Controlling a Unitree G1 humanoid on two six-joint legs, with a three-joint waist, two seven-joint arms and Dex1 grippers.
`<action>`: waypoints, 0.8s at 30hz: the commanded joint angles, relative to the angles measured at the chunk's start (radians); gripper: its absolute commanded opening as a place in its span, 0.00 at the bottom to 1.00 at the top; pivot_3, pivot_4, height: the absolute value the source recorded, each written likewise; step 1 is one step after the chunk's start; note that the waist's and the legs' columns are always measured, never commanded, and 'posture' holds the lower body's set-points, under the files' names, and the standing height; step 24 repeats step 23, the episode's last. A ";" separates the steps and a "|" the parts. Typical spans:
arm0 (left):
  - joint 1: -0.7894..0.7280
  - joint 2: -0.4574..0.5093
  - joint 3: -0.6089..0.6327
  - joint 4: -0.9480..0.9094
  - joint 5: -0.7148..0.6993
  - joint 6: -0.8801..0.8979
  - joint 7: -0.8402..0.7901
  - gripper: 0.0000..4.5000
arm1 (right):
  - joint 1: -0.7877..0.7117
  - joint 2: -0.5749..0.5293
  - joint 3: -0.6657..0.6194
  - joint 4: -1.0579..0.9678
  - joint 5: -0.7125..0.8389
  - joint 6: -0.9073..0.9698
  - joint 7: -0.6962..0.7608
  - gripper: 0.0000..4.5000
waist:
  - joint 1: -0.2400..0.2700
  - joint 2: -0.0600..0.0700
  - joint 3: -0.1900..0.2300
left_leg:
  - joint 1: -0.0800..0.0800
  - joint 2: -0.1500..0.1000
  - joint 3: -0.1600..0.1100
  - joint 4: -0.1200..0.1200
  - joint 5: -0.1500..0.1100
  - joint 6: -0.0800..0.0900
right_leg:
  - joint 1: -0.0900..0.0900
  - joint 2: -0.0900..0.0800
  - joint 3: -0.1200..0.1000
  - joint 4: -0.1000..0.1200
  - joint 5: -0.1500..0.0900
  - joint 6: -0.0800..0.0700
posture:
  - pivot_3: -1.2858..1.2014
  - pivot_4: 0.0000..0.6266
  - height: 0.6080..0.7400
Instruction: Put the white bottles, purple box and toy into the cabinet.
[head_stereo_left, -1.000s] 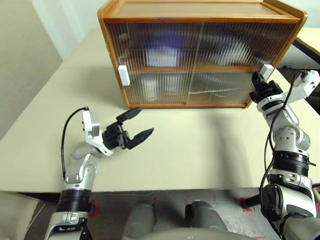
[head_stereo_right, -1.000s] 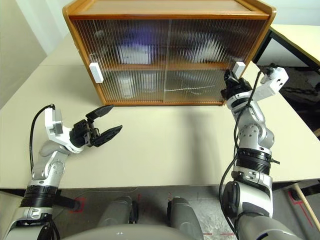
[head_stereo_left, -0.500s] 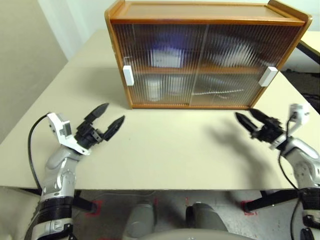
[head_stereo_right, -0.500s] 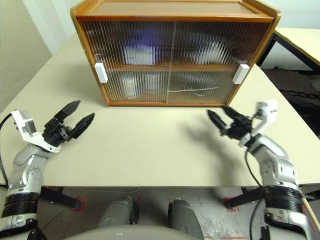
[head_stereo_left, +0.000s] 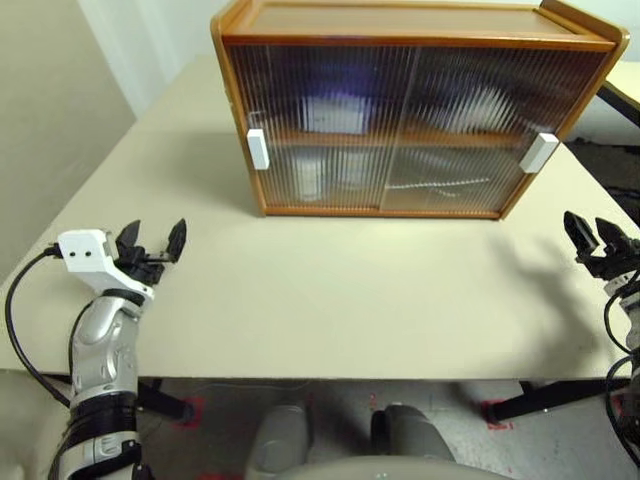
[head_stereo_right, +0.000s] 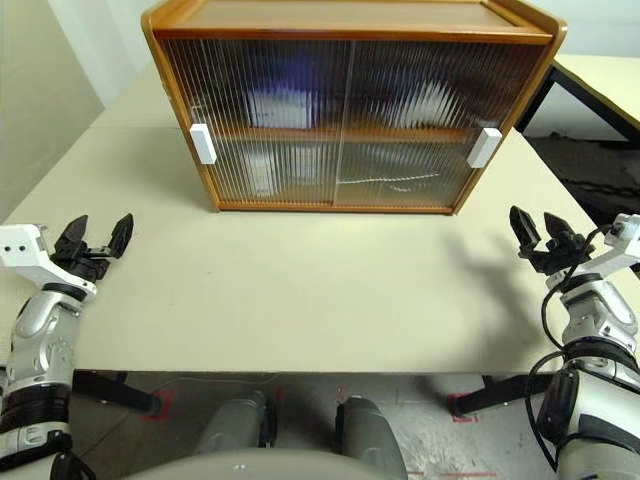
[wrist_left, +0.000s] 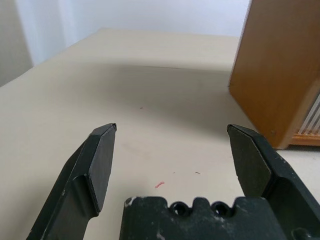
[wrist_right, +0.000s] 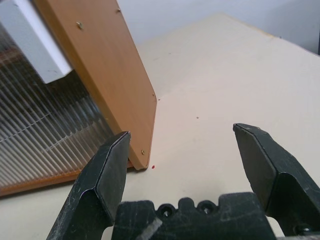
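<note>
The cabinet (head_stereo_left: 410, 105) stands at the frame's upper centre on the table (head_stereo_left: 330, 300), both doors closed. Left pincer (head_stereo_left: 150, 243) at lower left and right pincer (head_stereo_right: 537, 228) at lower right gape, released and empty.

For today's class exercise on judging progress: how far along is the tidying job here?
It looks finished. Both sliding doors of the cabinet are shut, with blurred shapes on its shelves behind the ribbed panels. Nothing is in hand: the left hand and right hand are open and empty. Nothing appears left.
</note>
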 joint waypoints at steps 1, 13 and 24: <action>-0.021 -0.011 -0.021 0.034 0.013 0.004 0.000 1.00 | -0.024 0.015 0.009 0.063 -0.046 -0.060 -0.019 0.99 | 0.000 0.000 0.000 | 0.000 0.000 0.000 0.000 0.000 0.000 | 0.000 0.000 0.000 0.000 0.000 0.000 | 0.59 0.00 1.00; -0.033 -0.024 -0.053 0.010 0.012 0.024 -0.001 1.00 | 0.019 0.009 -0.066 0.100 -0.021 -0.121 0.152 0.99 | 0.001 -0.002 -0.001 | 0.000 0.000 0.000 0.000 0.000 0.000 | 0.000 0.000 0.000 0.000 0.001 -0.001 | 0.60 0.00 1.00; -0.040 -0.052 -0.053 0.010 0.011 0.017 -0.004 1.00 | 0.016 0.034 -0.097 0.097 -0.014 -0.108 0.215 0.99 | 0.003 -0.003 -0.002 | 0.000 0.000 0.000 0.000 0.000 0.000 | 0.000 0.000 0.000 0.000 0.002 -0.001 | 0.60 0.00 1.00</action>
